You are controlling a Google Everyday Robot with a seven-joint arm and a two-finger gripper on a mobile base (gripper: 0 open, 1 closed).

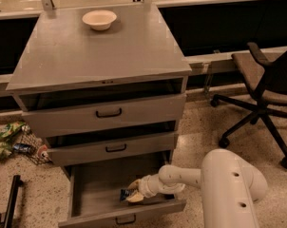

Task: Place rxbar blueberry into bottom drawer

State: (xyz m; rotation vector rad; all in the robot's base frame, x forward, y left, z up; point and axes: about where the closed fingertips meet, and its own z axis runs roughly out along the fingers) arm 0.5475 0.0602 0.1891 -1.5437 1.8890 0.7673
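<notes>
The bottom drawer [93, 196] of the grey cabinet is pulled out, and its front with a small black handle [126, 219] faces me. The rxbar blueberry [125, 194], a small dark blue wrapper, is inside the drawer near the middle of its front. My gripper [134, 192] reaches down into the drawer from the right and sits right at the bar, touching or almost touching it. The white arm [229, 184] bends in from the lower right.
The two shallower drawers [108, 113] above are slightly open. A white bowl [99, 19] stands on the cabinet top. Green wrappers and litter [13, 139] lie on the floor at left. A black office chair [264, 94] stands at right. A black pole [10, 201] lies at lower left.
</notes>
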